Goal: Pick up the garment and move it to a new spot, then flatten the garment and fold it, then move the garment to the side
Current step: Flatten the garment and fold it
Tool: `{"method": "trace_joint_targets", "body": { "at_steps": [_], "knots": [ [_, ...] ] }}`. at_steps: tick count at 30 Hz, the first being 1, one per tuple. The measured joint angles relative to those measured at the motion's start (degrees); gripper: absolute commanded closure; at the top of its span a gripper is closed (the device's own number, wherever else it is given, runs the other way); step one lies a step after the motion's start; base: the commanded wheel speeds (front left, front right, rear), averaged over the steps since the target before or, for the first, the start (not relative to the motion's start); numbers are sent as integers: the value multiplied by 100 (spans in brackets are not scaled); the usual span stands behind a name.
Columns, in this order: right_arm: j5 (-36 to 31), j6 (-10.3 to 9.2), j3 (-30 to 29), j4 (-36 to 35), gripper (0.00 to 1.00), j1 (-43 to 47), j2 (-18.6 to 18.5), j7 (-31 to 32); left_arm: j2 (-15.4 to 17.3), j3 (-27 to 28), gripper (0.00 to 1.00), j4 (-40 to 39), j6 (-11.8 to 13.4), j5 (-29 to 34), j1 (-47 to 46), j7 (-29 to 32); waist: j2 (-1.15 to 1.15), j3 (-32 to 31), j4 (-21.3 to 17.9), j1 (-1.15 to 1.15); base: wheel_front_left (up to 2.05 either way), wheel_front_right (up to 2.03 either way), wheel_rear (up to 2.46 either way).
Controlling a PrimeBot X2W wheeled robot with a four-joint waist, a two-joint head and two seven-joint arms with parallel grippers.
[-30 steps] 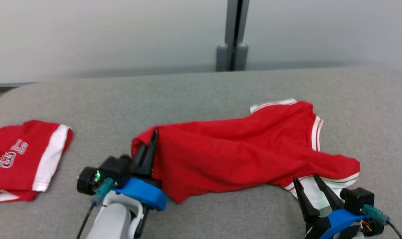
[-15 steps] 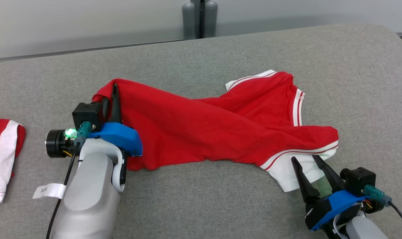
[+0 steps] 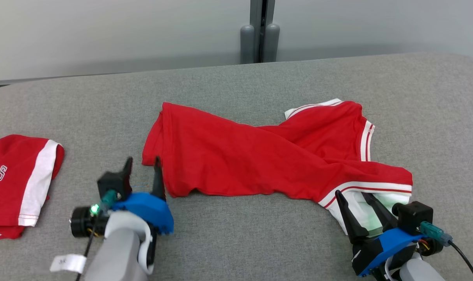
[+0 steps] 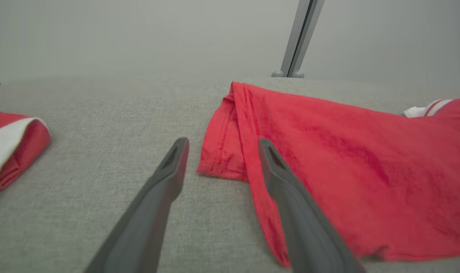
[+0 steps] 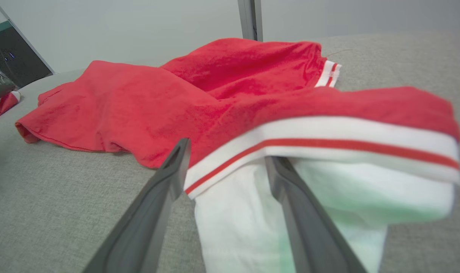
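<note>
Look, the left tool (image 3: 142, 160) is spread wide and empty at the red garment's (image 3: 240, 156) corner, while the right tool (image 3: 352, 195) is parted, straddling its white end.

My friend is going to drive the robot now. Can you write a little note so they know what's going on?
Left hand: open, empty, by the red garment's left edge.
Right hand: open, astride the garment's white end, not gripping.
Garment: on the grey surface, twisted and wrinkled, not folded.
Done: garment set down.
Left: flatten, fold, move aside.
A second garment lies at far left.
</note>
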Motion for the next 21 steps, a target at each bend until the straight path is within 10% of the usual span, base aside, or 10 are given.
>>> {"method": "trace_joint_targets", "body": {
  "at_steps": [18,21],
  "knots": [
    [-36,0,3,-103,0,38,-26,0,-10,-1094,0,-12,169,-860,657,-1,0,18,-231,0,0,0,0],
    [-36,0,-16,-140,0,36,-23,0,-10,-1063,100,47,169,-964,611,0,0,26,-291,0,0,0,0]
  ]
}}
